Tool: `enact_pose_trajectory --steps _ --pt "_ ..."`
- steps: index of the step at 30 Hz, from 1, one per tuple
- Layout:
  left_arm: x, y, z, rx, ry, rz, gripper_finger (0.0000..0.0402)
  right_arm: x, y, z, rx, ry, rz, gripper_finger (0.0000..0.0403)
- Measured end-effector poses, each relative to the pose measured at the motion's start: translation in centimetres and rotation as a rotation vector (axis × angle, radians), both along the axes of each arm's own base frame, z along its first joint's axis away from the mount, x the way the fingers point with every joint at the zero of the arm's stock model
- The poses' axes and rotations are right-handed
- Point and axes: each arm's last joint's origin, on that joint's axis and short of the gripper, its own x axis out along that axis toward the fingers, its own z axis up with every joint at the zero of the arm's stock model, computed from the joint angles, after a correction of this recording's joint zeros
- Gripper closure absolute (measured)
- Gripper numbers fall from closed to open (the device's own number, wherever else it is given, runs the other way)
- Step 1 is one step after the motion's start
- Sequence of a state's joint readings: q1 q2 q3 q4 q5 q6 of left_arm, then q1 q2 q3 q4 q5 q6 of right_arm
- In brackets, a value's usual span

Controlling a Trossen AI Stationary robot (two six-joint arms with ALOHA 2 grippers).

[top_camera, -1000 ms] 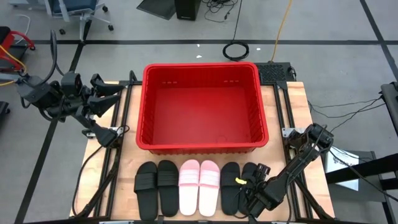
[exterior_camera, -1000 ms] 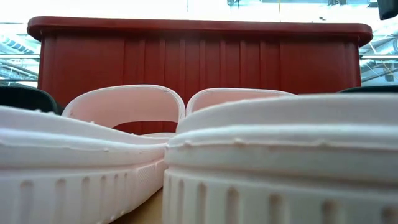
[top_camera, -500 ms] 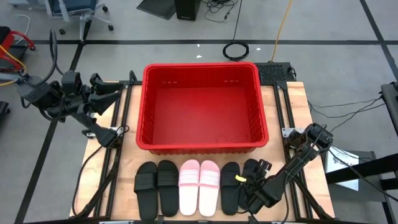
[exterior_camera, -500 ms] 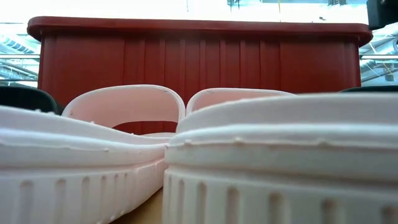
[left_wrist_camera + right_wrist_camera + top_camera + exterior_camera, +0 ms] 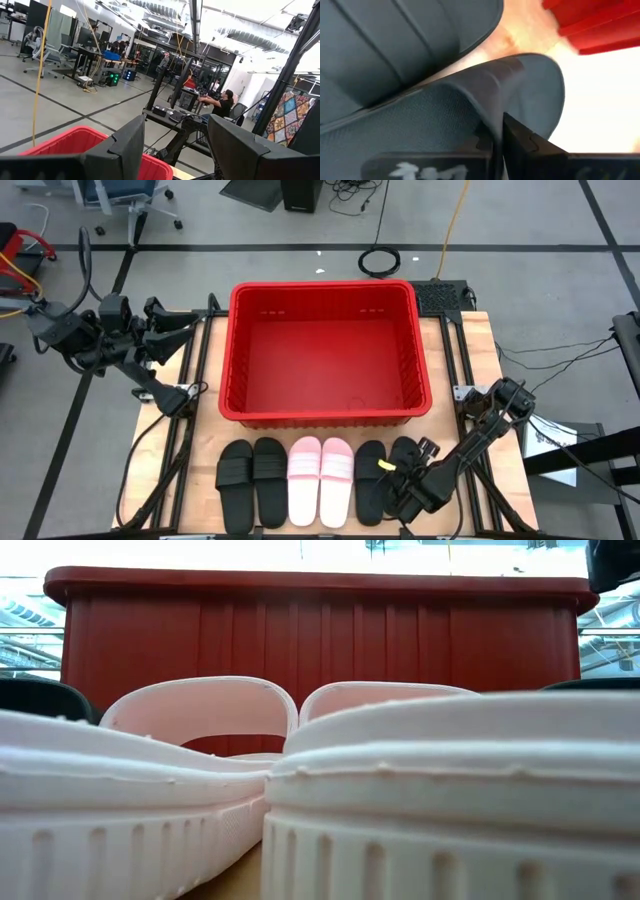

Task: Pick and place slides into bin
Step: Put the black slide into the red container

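Note:
Six slides lie sole down in a row at the table's near edge: two black (image 5: 250, 480), two pink (image 5: 321, 480) (image 5: 450, 790), two black at the right. The red bin (image 5: 320, 288) (image 5: 320, 640) stands behind them in the middle of the table. My right gripper (image 5: 405, 480) (image 5: 497, 142) points steeply down over the rightmost black slide (image 5: 404, 460) and is shut on it. Its black neighbour (image 5: 370, 480) (image 5: 395, 40) lies close beside. My left gripper (image 5: 185, 328) (image 5: 172, 150) hovers open, raised, at the bin's left side. My right gripper pinches the rightmost black slide's strap (image 5: 492, 117) between its two fingers, at the strap's raised edge. The fingers come from above, slanting in from the table's right. The slide lies flat on the table.
The bin (image 5: 65, 142) fills the table's middle and far part, and its near wall stands just behind the slides' toes. Dark frame rails run along both table sides. Beyond the table are cables, chairs and, far off in the room, people at desks.
My right gripper has stayed over the rightmost black slide, rolled a little about its own line, and closed its fingers on the strap. A dark part of that arm has come farther into the low view's upper right corner. The slides have not moved.

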State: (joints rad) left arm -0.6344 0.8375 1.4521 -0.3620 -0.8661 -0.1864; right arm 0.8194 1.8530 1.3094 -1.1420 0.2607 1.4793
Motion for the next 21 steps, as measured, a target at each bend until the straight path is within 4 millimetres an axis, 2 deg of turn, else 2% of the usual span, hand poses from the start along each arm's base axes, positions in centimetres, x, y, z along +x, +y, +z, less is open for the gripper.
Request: enact_pose_trajectory --steps 4,8,16,21 --pt "0.0 0.0 0.0 0.0 0.0 0.0 0.0188 0.0 0.1 0.5 0.054 0.001 -0.004 0.0398" --pt "0.0 0.0 0.0 0.0 0.0 0.0 0.0188 -0.5 -0.3 2.1 0.099 -0.015 0.01 0.0399" --pt "0.0 0.0 0.0 0.006 0.001 0.001 0.0188 -1.6 -1.8 6.8 0.222 -0.126 0.044 0.04" --pt "0.0 0.0 0.0 -0.023 -0.006 -0.004 0.0188 -1.7 -2.9 10.1 0.361 -0.281 0.083 0.04"
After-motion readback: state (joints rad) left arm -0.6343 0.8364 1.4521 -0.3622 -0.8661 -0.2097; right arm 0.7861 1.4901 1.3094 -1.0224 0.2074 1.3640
